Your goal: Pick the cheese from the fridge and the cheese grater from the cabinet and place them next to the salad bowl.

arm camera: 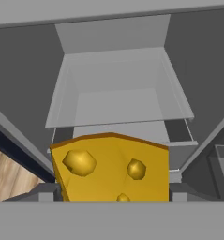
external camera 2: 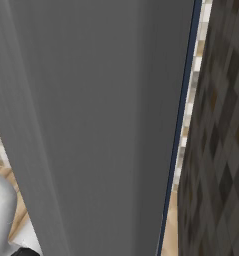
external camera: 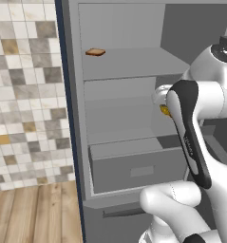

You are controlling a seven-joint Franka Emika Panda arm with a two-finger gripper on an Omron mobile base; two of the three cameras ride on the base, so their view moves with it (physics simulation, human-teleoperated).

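In the hand view the cheese [arm camera: 111, 166], a yellow-orange wedge with holes, sits between the two dark fingertips of my gripper [arm camera: 113, 194]. The fingers press on its left and right sides, so the gripper is shut on it. Behind the cheese the view looks down into the open fridge [arm camera: 33, 70] and its grey drawer [arm camera: 118, 105]. In the left base view a sliver of the cheese [external camera: 165, 110] shows beside my forearm, in front of the fridge [external camera: 72, 95] at middle-shelf height. The hand itself is hidden behind the arm there.
A flat brown bread slice [external camera: 95, 52] lies on the fridge's upper shelf. The grey drawer [external camera: 138, 168] sits low in the fridge. The open fridge door [external camera 2: 91, 125] with its navy edge stands close on the right. A tiled wall [external camera: 24, 95] and a wood floor [external camera: 34, 213] lie to the left.
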